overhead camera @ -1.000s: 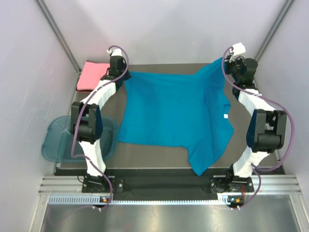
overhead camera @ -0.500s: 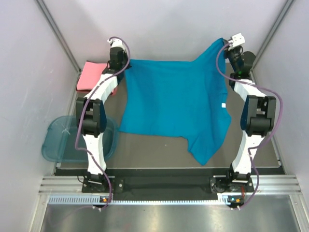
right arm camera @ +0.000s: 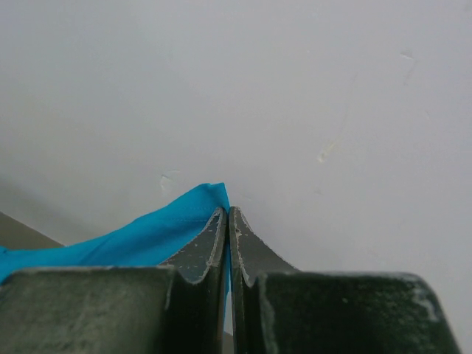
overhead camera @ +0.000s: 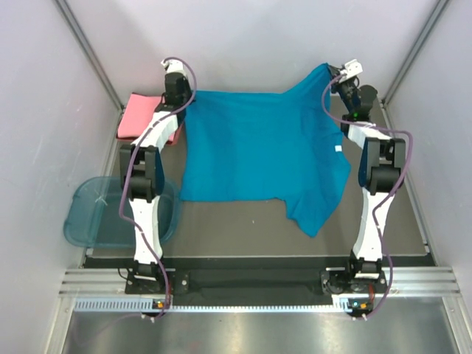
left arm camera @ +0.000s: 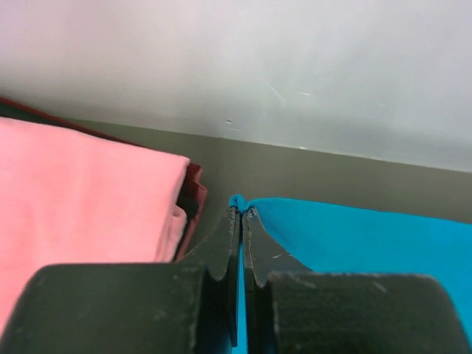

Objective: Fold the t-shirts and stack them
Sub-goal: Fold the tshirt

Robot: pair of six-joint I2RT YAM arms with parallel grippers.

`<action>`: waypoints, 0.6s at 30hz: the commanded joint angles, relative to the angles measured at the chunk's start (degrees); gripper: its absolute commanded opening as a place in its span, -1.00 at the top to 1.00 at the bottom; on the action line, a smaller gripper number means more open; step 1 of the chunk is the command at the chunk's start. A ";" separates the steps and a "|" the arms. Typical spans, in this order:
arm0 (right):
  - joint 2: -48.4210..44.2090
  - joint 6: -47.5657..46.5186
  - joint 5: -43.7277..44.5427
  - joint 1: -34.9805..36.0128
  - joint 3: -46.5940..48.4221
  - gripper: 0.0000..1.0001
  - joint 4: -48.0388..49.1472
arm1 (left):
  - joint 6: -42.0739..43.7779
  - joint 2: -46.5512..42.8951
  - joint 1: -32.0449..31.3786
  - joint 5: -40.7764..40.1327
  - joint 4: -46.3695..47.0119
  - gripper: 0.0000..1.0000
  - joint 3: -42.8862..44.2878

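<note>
The left claw [overhead camera: 183, 94] is pinching one far corner of the teal-blue t-shirt [overhead camera: 262, 144] near the far edge of the bench [overhead camera: 228, 240], and its fingers are pressed together on the cloth. The right claw [overhead camera: 330, 71] is pinching the other far corner in the same way, close to the back wall [overhead camera: 251, 37]. The shirt is stretching wide between them, and its near part is lying on the middle of the bench. The salmon-pink t-shirt [overhead camera: 136, 116] is lying at the far left corner, just beside the left claw. A blue tub [overhead camera: 85, 214] is sitting at the left edge. Bare bench is showing between the near hem of the teal-blue shirt and the near edge.
</note>
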 commanded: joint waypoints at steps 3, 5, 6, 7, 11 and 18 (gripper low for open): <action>3.29 5.83 -3.67 1.25 6.39 1.00 12.74 | 0.32 0.82 1.09 4.74 5.42 1.00 5.11; 4.09 6.97 -3.06 1.25 7.97 1.00 14.05 | 0.32 0.91 1.09 5.45 5.33 1.00 5.54; 4.35 6.98 -2.10 1.25 8.06 1.00 14.32 | 0.93 0.91 1.09 5.63 5.16 1.00 5.54; 4.35 6.45 -1.65 0.99 7.98 1.00 14.50 | 1.20 0.83 1.18 5.71 4.02 1.00 5.46; 2.16 6.97 0.02 -0.33 2.56 1.00 15.47 | -0.99 0.74 2.85 9.66 -0.20 1.00 6.16; -9.17 7.94 -0.15 -2.27 -13.80 1.00 12.57 | 3.83 -4.27 3.90 19.24 -2.83 1.00 -1.12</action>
